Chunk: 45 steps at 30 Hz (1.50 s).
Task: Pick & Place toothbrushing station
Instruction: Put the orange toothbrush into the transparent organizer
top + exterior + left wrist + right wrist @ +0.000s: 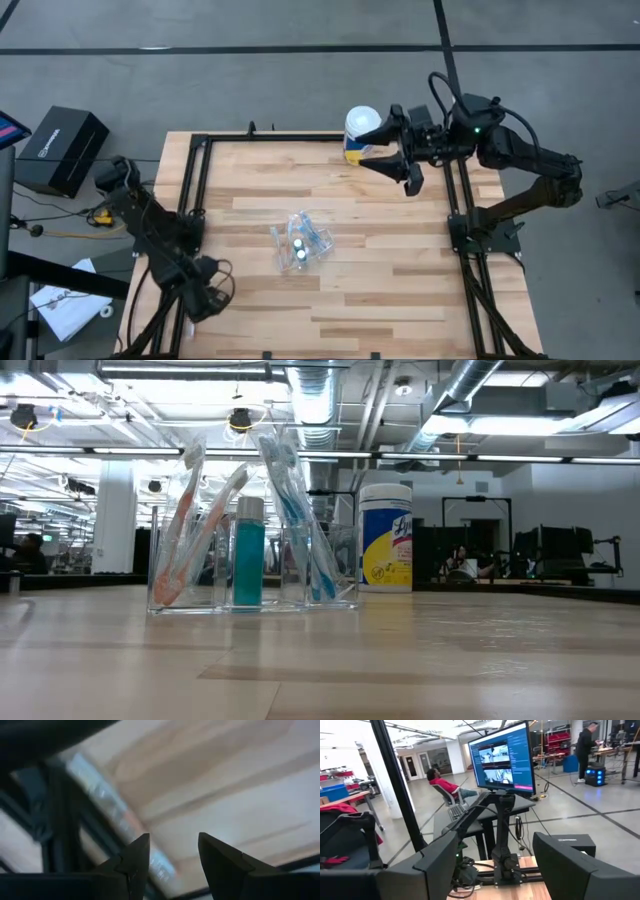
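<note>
A clear plastic holder (300, 243) stands mid-table; in the low view (250, 565) it holds orange toothbrushes (185, 530), a small bottle of teal liquid and blue toothbrushes (300, 520), all upright or leaning in its compartments. My right gripper (392, 160) is open and empty, raised near the far edge beside a wipes canister (360, 135). My left gripper (205, 295) is open and empty, moving by the table's near left corner over the frame (172, 857).
A white and yellow wipes canister (386, 538) stands at the table's far edge. Black metal frame rails (190, 190) run along the left, right and far sides. Bare wood lies around the holder. People and a monitor (502, 757) show in the room beyond.
</note>
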Each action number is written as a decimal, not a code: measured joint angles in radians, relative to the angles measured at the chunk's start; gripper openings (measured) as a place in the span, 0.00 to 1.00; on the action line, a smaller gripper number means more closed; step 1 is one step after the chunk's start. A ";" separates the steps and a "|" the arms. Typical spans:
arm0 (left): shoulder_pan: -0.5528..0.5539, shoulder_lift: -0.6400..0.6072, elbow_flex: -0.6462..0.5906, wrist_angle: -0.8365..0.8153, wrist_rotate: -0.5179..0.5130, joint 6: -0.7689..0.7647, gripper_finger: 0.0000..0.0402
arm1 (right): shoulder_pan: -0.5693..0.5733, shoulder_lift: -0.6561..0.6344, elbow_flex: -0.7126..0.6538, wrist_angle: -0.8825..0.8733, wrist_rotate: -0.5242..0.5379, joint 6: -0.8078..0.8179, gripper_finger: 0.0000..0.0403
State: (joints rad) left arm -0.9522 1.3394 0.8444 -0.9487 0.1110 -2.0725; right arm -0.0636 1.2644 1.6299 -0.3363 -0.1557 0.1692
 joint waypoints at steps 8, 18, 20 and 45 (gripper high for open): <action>-0.125 0.005 -0.009 0.013 0.052 -0.121 0.40 | 0.031 0.000 0.000 0.011 0.027 -0.016 0.62; -0.110 0.122 -0.011 0.132 0.110 -0.104 0.40 | 0.028 -0.001 0.000 0.011 -0.023 -0.023 0.62; -0.108 0.160 -0.011 0.145 0.139 -0.106 0.40 | 0.028 -0.001 0.000 0.010 -0.030 -0.023 0.62; -0.099 0.232 -0.024 0.163 0.184 -0.123 0.37 | 0.037 -0.001 0.000 0.008 -0.057 0.007 0.62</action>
State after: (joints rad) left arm -1.0512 1.5711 0.8209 -0.7858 0.2952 -2.1960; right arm -0.0265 1.2636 1.6299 -0.3279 -0.2127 0.1761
